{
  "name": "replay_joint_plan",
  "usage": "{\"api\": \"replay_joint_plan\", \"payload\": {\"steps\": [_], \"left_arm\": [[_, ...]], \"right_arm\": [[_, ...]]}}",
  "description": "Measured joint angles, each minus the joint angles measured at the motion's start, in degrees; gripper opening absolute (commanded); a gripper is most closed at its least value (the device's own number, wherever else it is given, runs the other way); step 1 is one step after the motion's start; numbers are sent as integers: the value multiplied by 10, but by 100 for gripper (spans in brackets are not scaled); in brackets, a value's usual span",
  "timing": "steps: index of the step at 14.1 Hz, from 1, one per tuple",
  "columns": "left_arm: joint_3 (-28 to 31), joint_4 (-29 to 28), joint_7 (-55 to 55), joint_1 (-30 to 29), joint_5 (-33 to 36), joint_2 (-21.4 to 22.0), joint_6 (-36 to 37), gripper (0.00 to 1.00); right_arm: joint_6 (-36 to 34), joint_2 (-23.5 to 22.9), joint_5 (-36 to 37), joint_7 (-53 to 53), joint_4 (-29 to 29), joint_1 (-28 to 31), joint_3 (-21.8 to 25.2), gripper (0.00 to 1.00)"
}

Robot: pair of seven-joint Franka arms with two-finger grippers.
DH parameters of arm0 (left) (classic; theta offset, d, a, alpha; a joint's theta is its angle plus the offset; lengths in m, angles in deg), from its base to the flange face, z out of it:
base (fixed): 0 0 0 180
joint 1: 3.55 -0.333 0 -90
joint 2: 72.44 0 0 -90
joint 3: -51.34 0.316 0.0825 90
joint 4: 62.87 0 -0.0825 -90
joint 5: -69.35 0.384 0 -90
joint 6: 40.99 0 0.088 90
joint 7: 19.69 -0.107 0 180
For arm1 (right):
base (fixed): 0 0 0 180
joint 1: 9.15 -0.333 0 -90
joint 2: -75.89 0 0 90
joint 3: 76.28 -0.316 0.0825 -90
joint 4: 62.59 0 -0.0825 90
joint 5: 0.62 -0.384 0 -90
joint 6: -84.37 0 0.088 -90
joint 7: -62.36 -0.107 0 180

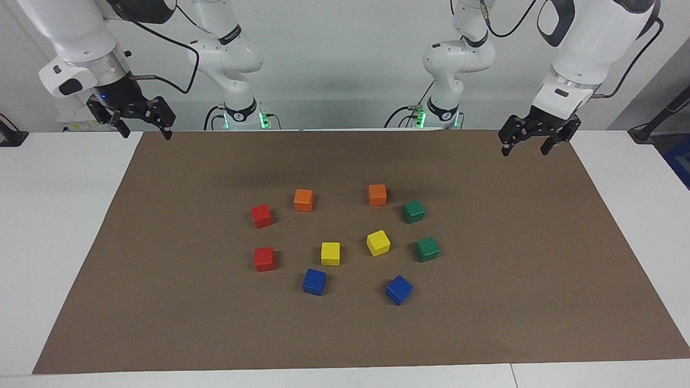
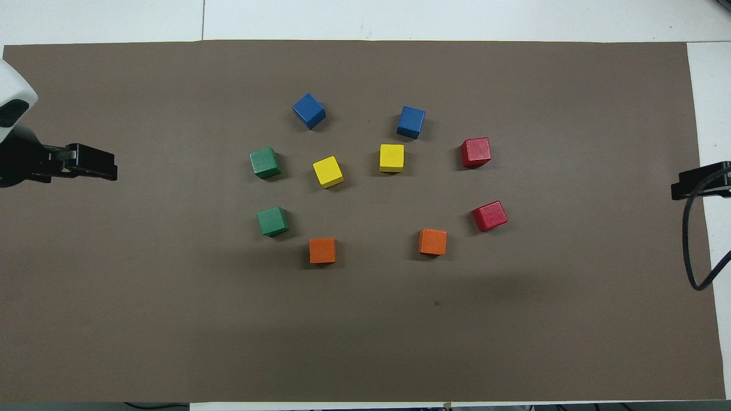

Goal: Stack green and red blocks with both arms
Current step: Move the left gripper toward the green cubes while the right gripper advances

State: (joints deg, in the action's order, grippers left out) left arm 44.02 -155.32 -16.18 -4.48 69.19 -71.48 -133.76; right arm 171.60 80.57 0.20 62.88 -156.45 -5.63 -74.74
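Two dark green blocks lie apart on the brown mat toward the left arm's end: one nearer to the robots (image 1: 413, 211) (image 2: 273, 221), one farther (image 1: 427, 249) (image 2: 265, 162). Two bright red blocks lie apart toward the right arm's end: one nearer (image 1: 262, 215) (image 2: 489, 216), one farther (image 1: 264, 258) (image 2: 476, 152). My left gripper (image 1: 525, 151) (image 2: 108, 166) is open and empty, raised over the mat's edge at its own end. My right gripper (image 1: 147, 134) (image 2: 679, 191) is open and empty, raised over the mat's edge at its end. Both are well away from the blocks.
Two orange cubes (image 1: 303, 200) (image 1: 377, 194) lie nearest to the robots. Two yellow cubes (image 1: 330, 253) (image 1: 378, 242) sit in the middle of the group. Two blue cubes (image 1: 314, 282) (image 1: 399, 290) lie farthest. The brown mat (image 1: 161, 302) covers most of the white table.
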Motion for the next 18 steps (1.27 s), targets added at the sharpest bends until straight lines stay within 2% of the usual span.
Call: {"api": "replay_joint_plan", "payload": {"steps": [13, 15, 18], "left_arm": [[-2, -12, 3, 6, 0, 3, -4, 100], [-4, -32, 29, 19, -2, 6, -38, 100], [-8, -89, 117, 75, -5, 4, -97, 100]], "right_arm": [[0, 1, 0, 0, -7, -2, -1, 100], [0, 1, 0, 0, -7, -2, -1, 100], [1, 1, 0, 0, -7, -2, -2, 100]]}}
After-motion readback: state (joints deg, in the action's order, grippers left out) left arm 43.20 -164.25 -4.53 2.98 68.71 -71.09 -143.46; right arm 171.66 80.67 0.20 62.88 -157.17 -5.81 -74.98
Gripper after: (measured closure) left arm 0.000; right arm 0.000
